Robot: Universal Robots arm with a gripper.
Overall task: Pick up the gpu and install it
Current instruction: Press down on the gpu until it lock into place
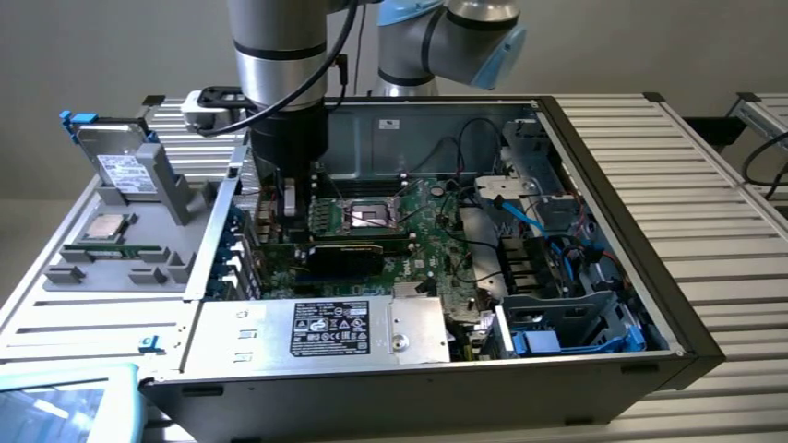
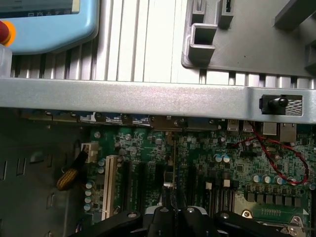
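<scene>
Clearly the end effector point(image 2: 174, 206) is clenched on the gpu point(image 2: 174, 163). In the wrist view the gpu shows as a thin card seen edge-on, running out from between the fingers over the motherboard point(image 2: 237, 163). In the exterior view the end effector point(image 1: 290, 205) is down inside the open case point(image 1: 615, 360), at about 10 o'clock from the CPU socket point(image 1: 369, 217). The parts tray point(image 1: 74, 268) lies outside the case at 9 o'clock.

The gpu stands on edge, its faces upright. Its long axis lies along the slots point(image 2: 136, 182), one end toward the case's rear wall point(image 2: 148, 98) and the other back in the grip. Judged from the exterior view, that axis runs roughly 9 to 3 o'clock. I cannot tell which face carries the cooler, nor whether the lower edge is touching a slot.

To seat it well:
- Keep the card's edge parallel to the chosen black slot and directly above it, not over the white slot point(image 2: 109, 185) beside it.
- Line the bracket end up with the opening in the rear wall before any downward load.
- Press straight down with even force along the length, so that neither end tips in first.
- Keep clear of the red wire point(image 2: 276, 158) and the capacitors near the slots.
</scene>
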